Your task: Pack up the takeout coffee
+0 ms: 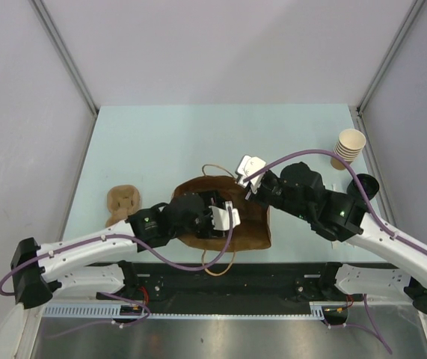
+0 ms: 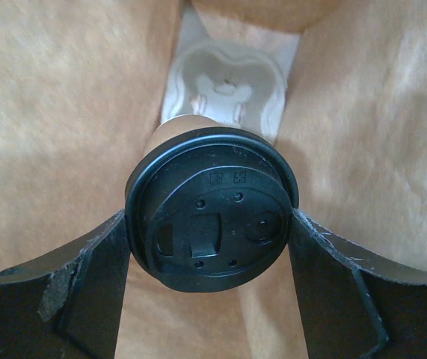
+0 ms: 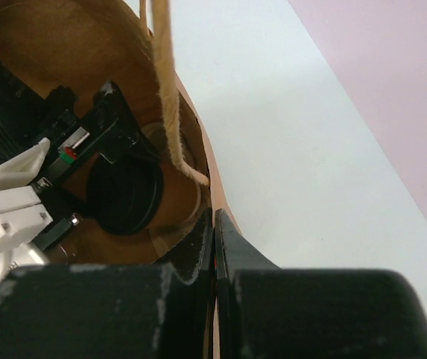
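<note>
The takeout coffee, a tan paper cup under a round black lid, lies inside the brown paper bag. My left gripper reaches into the bag's mouth, and both its fingers press the sides of the lid. In the top view that gripper is sunk in the bag and the cup is hidden. From the right wrist, the black lid shows within the bag. My right gripper is shut on the bag's upper rim and holds the mouth open; the top view has it at the bag's far edge.
A stack of lidless paper cups stands at the far right, with a loose black lid just in front of it. A tan moulded cup carrier lies left of the bag. A clear plastic piece lies deep in the bag. A twine handle hangs by the rim.
</note>
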You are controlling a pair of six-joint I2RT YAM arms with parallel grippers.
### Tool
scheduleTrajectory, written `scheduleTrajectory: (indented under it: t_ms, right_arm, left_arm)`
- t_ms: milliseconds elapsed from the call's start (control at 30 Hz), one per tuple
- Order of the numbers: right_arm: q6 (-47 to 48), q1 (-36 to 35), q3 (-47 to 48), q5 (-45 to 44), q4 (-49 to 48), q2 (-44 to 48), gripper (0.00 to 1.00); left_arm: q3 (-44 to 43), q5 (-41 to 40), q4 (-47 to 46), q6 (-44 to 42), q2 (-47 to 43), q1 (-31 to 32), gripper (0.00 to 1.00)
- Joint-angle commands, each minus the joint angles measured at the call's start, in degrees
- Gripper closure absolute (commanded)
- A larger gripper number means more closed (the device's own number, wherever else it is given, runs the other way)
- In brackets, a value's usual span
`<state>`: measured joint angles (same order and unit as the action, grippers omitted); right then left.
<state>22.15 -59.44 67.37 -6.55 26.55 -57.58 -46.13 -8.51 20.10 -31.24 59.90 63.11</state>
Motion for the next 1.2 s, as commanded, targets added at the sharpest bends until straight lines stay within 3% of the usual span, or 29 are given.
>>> scheduleTrajectory:
  t_ms: [0, 467, 1167]
  right_arm:
    - [0.26, -0.76, 0.13, -0.66, -3.6, 1.24, 1.0]
    - [-0.53, -0.94, 0.13, 1.01, -3.52, 1.59, 1.0]
    - [-2.55, -0.94, 0.13, 4.52, -2.64, 1.86, 1.0]
  left_arm:
    - [-0.27, -1.51, -5.68, -1.19, 1.18, 0.96, 0.88]
    - [-5.02, 0.6, -6.82, 0.57, 8.65, 1.14, 0.89]
    - [-3.62, 0.16, -11.13, -2.15, 14.28, 0.96, 0.9]
